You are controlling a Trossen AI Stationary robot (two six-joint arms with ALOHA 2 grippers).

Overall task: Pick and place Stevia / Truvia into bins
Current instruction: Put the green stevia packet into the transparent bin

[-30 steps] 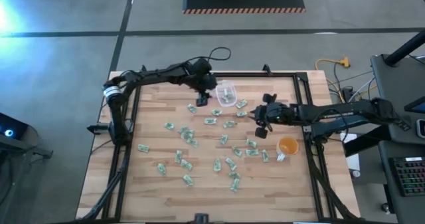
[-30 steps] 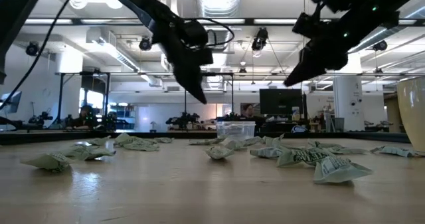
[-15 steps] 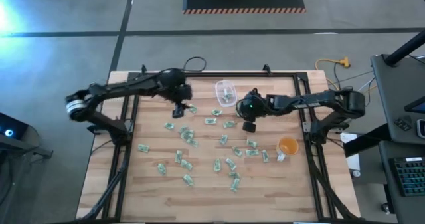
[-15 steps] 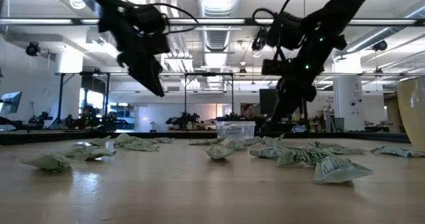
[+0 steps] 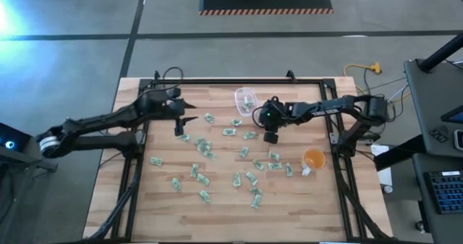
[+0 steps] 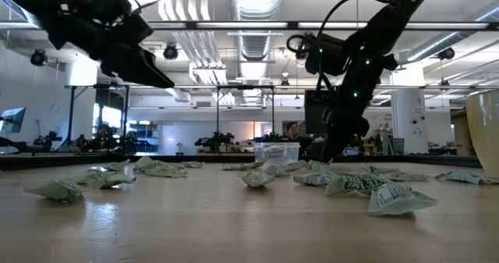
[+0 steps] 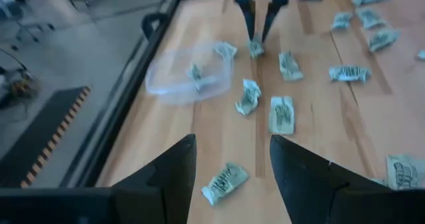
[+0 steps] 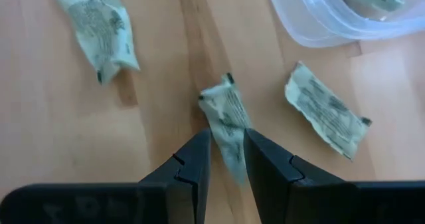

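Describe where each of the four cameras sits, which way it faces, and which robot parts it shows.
High view: overhead, facing down; shows both arms, table, clear tub.
Low view: at tabletop height, facing across; arms descend over packets.
Left wrist view: on the left arm; its own open tool faces the tub and the right tool.
Right wrist view: on the right arm; its open tool is at a packet.
Shared: the tub appears in all.
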